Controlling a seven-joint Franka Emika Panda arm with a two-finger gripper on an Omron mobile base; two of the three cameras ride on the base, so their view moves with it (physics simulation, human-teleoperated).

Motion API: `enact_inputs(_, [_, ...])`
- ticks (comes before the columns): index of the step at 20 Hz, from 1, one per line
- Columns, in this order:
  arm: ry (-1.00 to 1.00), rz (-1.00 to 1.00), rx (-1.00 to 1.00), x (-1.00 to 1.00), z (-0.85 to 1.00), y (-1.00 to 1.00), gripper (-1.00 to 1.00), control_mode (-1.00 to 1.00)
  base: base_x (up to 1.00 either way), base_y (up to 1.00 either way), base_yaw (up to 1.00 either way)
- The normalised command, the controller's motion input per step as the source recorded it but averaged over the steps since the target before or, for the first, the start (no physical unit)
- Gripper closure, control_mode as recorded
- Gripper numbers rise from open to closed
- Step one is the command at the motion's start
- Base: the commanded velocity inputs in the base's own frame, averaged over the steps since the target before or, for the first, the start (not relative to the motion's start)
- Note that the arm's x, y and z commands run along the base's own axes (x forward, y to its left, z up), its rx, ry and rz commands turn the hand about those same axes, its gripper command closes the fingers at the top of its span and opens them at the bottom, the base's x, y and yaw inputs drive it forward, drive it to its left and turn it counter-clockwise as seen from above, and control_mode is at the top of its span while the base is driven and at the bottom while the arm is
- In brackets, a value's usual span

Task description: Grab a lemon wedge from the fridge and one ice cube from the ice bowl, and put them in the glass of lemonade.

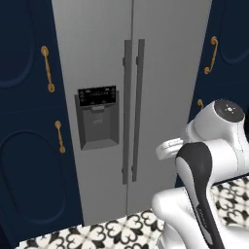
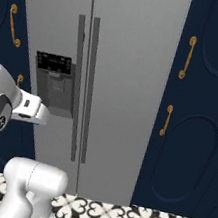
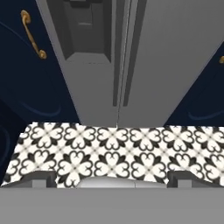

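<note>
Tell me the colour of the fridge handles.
Dark grey, on the steel-grey fridge; the handles show best in the left base view.

I am in a home kitchen. Straight ahead of me stands a tall grey steel fridge [image 1: 131,97] with two doors, both shut, and a pair of long dark vertical bar handles [image 1: 133,109] side by side where the doors meet. Its left door carries a black dispenser panel [image 1: 97,116] with a recessed bay under a dark display strip. Navy cabinets [image 1: 26,121] with oval-panelled fronts flank the fridge on both sides, each door fitted with a curved brass handle [image 1: 47,68]. The floor [image 3: 113,153] below me is laid in black-and-white tiles with a repeating floral pattern.
</note>
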Motion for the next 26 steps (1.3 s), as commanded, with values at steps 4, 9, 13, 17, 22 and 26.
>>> enact_inputs(4, [-0.24, 0.00, 0.00, 0.35, 0.04, -0.55, -1.00, -1.00, 0.00, 0.00, 0.00])
enact_inputs(9, [-0.19, 0.00, 0.00, 0.96, 0.03, -0.22, -1.00, -1.00, 0.00, 0.00, 0.00])
enact_inputs(13, [-0.01, 0.00, 0.04, 1.00, 0.13, 0.00, -1.00, -1.00, 0.00, 0.00, 0.00])
enact_inputs(17, [-0.13, 0.00, 0.00, 0.86, 0.01, 0.00, -1.00, -1.00, 0.00, 0.00, 0.00])
enact_inputs(22, [-0.03, 0.00, 0.00, 0.89, 0.03, 0.00, -1.00, -1.00, 0.00, 0.00, 0.00])
enact_inputs(26, [-0.02, 0.00, 0.00, 0.90, 0.00, 0.00, -1.00, -1.00, 0.00, 0.00, 0.00])
